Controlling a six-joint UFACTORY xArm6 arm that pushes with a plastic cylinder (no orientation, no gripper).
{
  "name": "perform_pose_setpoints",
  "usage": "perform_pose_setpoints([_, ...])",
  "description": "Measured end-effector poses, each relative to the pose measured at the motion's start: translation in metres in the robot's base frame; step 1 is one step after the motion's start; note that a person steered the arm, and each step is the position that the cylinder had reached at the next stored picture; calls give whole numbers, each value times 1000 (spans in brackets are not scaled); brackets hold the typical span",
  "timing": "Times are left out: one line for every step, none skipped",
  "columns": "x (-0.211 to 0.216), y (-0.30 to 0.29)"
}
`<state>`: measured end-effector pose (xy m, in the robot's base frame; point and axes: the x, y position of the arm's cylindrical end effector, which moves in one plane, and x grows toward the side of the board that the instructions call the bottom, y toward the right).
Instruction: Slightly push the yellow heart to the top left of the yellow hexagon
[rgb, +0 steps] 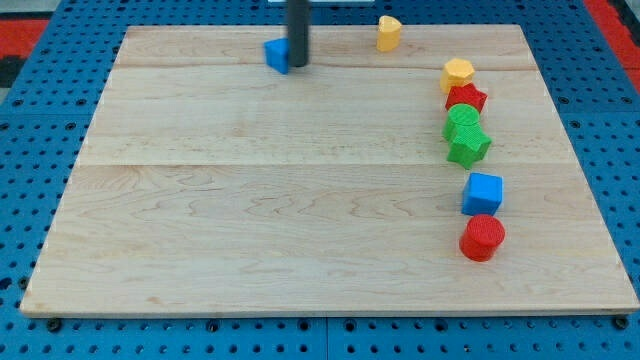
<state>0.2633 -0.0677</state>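
Approach step: my tip (298, 66) touches a blue block (276, 54) near the bench (250, 220) top edge.
Tool: bare rod, gripping nothing. Yellow heart (388, 33) already sits up-left of yellow hexagon (458, 72); next move likely needs reaching it.

No legible text or labels.

Even, bright, diffuse light over pale wooden board (300, 200); no strong glare on grain. Shadows short and soft: faint dark patch at base of straight dark rod, around my tip (298, 66), and thin ones under small blue block (276, 54) touching rod at view's left. Far to view's right of tip, yellow hexagon block (458, 72) and yellow heart block (388, 32) read sharp, saturated. Rod's upper end slightly soft, cut by frame top. Blue perforated table (60, 340) evenly lit at edges.
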Motion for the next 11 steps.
perform_pose_setpoints([-9, -85])
perform_pose_setpoints([-5, -54])
perform_pose_setpoints([-44, -16])
perform_pose_setpoints([-62, -79])
perform_pose_setpoints([-49, -107])
perform_pose_setpoints([-36, -106])
perform_pose_setpoints([-52, -12])
perform_pose_setpoints([-59, 100])
perform_pose_setpoints([-29, 151])
perform_pose_setpoints([19, 163])
perform_pose_setpoints([-10, 259])
